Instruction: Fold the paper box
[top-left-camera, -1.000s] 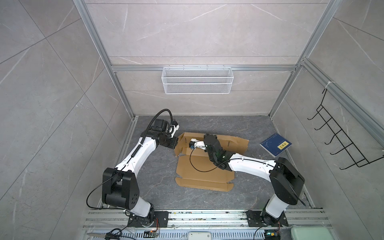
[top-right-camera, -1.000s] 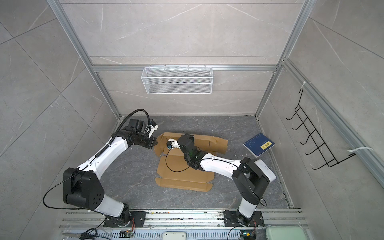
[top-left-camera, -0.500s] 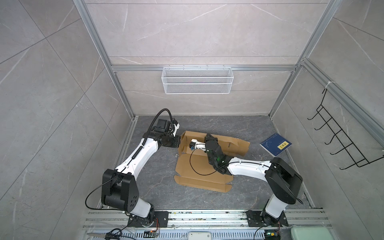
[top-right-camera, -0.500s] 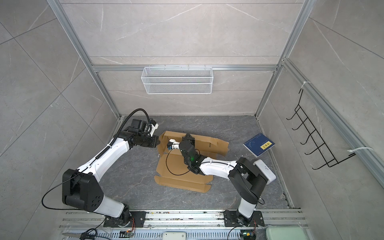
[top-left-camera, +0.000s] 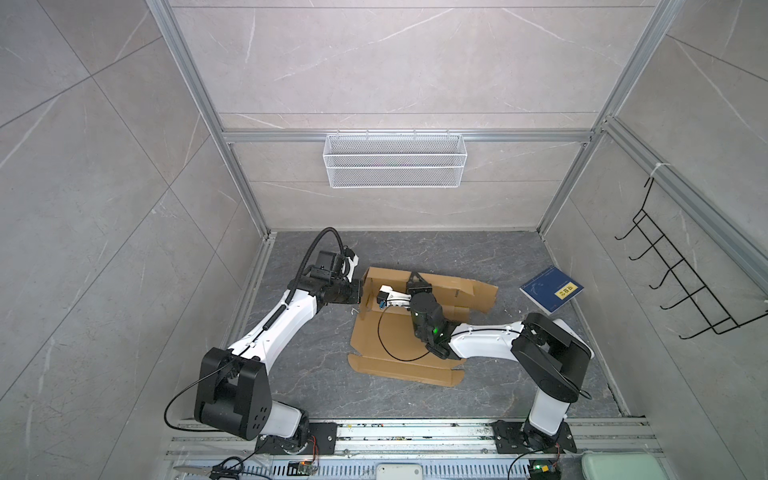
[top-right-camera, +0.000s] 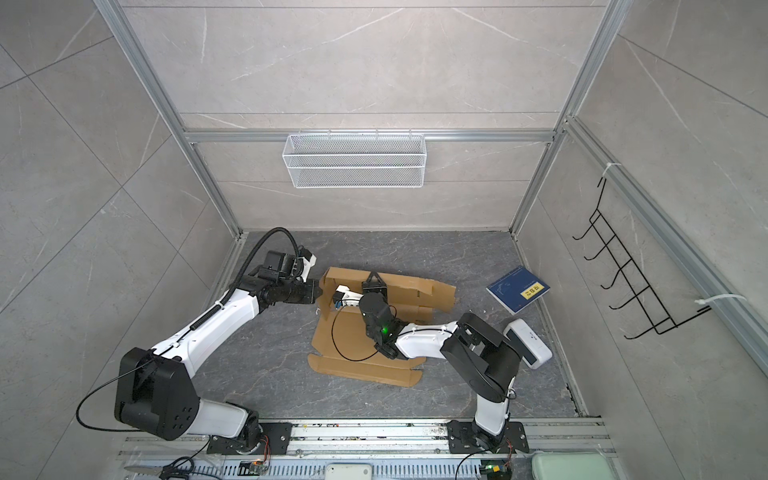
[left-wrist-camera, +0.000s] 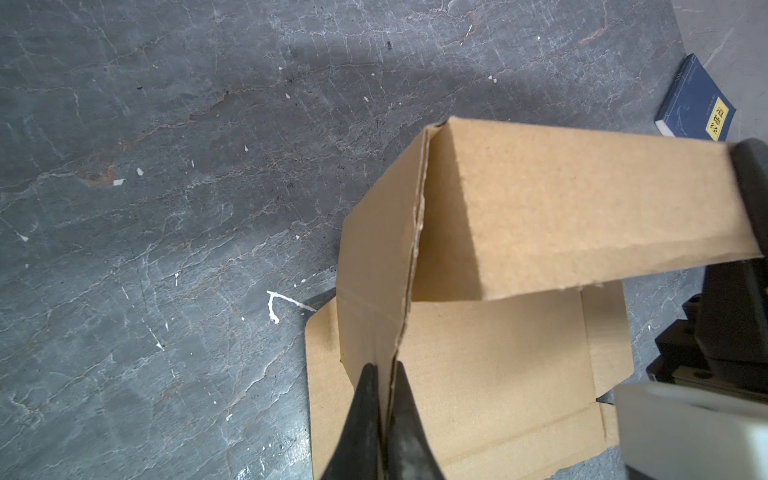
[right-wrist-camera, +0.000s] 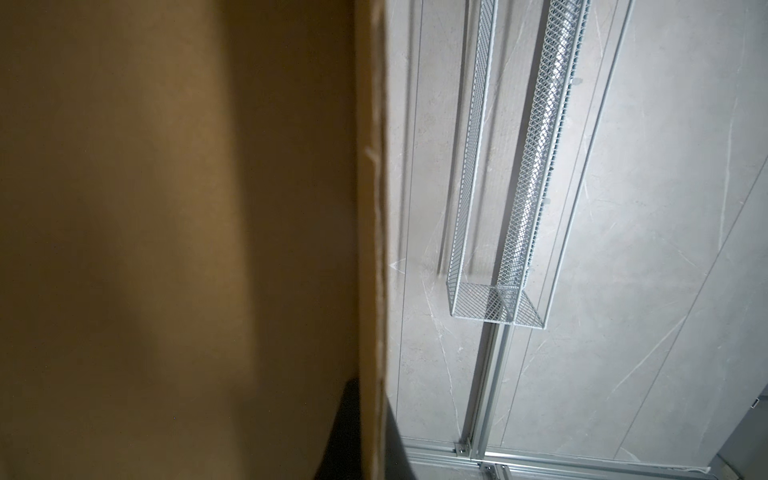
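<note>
The paper box is a brown cardboard sheet lying partly folded in the middle of the floor, its front flap flat. Its left side flap and back wall stand up and meet at a corner. My left gripper is shut on the edge of the left side flap. My right gripper reaches over the sheet and is shut on the top edge of the back wall. The box's right end leans outward, unfolded.
A dark blue book with a yellow label lies at the right of the floor. A white wire basket hangs on the back wall. A black hook rack is fixed to the right wall.
My left gripper has moved slightly right with the side flap, bringing it against the back wall. The right arm's elbow has drawn in; its gripper stays on the back wall.
</note>
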